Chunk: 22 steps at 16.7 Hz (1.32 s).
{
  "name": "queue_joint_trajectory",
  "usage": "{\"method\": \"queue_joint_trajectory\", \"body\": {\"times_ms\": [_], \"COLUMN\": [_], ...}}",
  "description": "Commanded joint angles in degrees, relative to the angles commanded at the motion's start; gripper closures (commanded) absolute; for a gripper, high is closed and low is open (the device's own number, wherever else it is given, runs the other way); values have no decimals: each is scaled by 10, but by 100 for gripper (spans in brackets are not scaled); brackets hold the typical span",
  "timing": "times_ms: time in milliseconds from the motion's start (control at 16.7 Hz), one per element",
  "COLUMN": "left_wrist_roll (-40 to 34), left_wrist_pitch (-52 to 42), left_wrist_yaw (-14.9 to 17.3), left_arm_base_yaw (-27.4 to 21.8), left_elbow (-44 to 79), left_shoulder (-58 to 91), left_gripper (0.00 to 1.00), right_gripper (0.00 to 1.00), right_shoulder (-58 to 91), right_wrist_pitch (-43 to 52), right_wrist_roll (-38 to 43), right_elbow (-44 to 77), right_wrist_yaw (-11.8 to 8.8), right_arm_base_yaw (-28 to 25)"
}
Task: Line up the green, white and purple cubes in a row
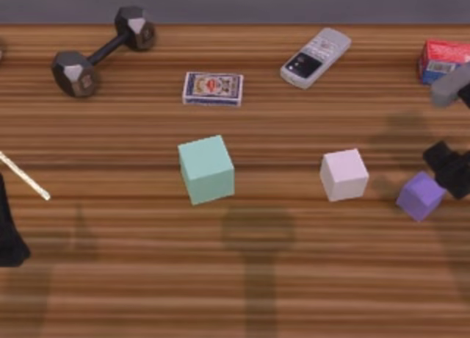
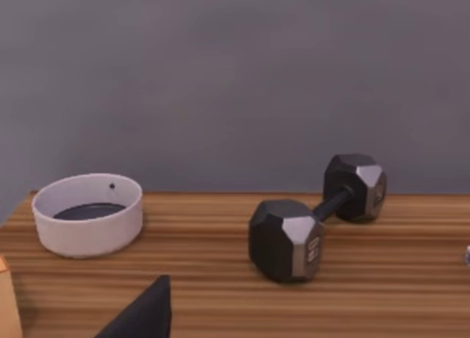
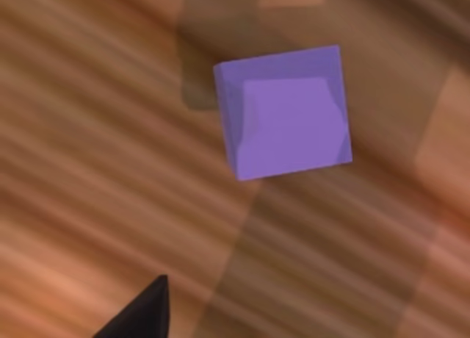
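right gripper (image 1: 449, 170) hangs over the matte purple cube (image 1: 420, 195) at the table's right edge, can't tell its finger state. the off-white cube (image 1: 344, 175) and mint-green cube (image 1: 206, 169) sit leftward. only the left wrist view shows a white bowl (image 2: 88, 214) beside the hex dumbbell (image 2: 316, 217).

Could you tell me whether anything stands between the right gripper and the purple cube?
Nothing visible does. The right gripper hangs right beside the purple cube, with only bare table around it in the right wrist view.
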<state>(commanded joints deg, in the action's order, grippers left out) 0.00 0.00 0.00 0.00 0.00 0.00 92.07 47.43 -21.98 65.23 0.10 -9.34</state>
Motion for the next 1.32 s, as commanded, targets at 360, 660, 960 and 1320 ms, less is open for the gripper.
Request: {"method": "queue_joint_trajectory", "body": {"times_ms": [360,660,960,1320], "left_wrist_roll": [0,0,0,0], "left_wrist_pitch": [0,0,0,0], "left_wrist_yaw": [0,0,0,0], "left_arm_base_yaw": [0,0,0,0], "left_elbow": [0,0,0,0], "left_shoulder": [0,0,0,0], "left_gripper": [0,0,0,0], "right_gripper": [0,0,0,0], "right_shoulder": [200,229,239,304], "right_wrist_pitch": [98,112,88,-45], "right_wrist_roll": [-49,-57,-57,-55], "right_elbow": [158,184,169,105], "right_wrist_yaw": [0,0,0,0], "right_arm_base_yaw": [-21,-24,-23,-24]}}
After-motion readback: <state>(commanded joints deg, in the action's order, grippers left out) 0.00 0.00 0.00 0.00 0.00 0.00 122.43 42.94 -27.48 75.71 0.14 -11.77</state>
